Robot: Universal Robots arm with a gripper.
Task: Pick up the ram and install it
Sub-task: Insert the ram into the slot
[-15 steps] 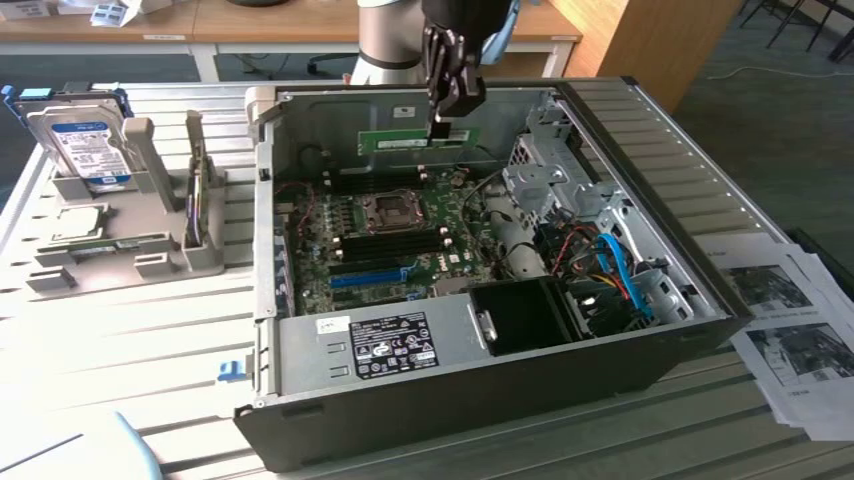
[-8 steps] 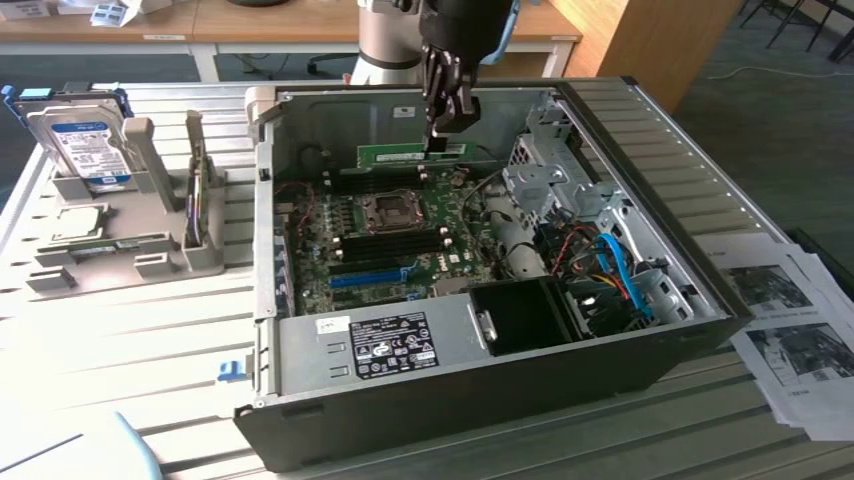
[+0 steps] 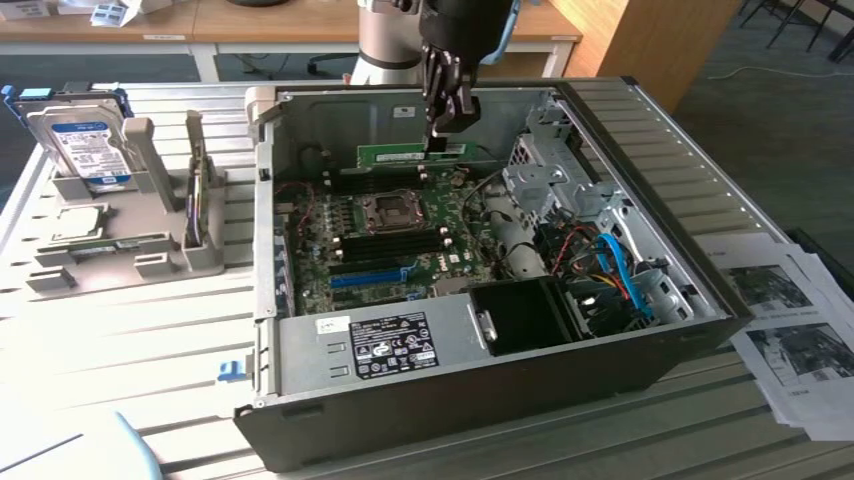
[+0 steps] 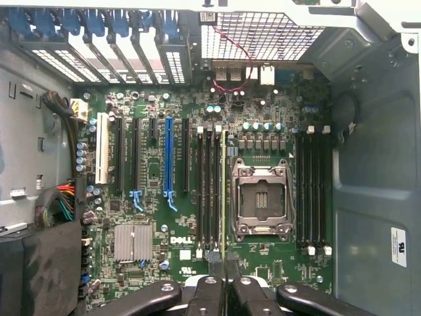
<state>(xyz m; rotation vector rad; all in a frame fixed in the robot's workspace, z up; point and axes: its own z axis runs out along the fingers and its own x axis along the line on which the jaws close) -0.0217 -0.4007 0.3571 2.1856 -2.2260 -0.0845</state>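
Observation:
The ram (image 3: 407, 155), a thin green strip, hangs level inside the open computer case, just above the motherboard (image 3: 380, 245) near the case's far wall. My gripper (image 3: 442, 140) reaches down from above and is shut on the strip's upper edge. In the wrist view the ram (image 4: 224, 197) appears edge-on as a thin line between the black memory slots (image 4: 209, 191) and the CPU socket (image 4: 262, 199). My gripper (image 4: 223, 275) is clamped around it. I cannot tell whether the strip touches a slot.
The case walls (image 3: 667, 200) ring the board. A drive cage (image 3: 561, 165) and blue cables (image 3: 627, 280) lie at the exterior view's right. A hard drive (image 3: 80, 145) stands in a grey holder (image 3: 120, 255) at the left. Papers (image 3: 787, 320) lie at the right.

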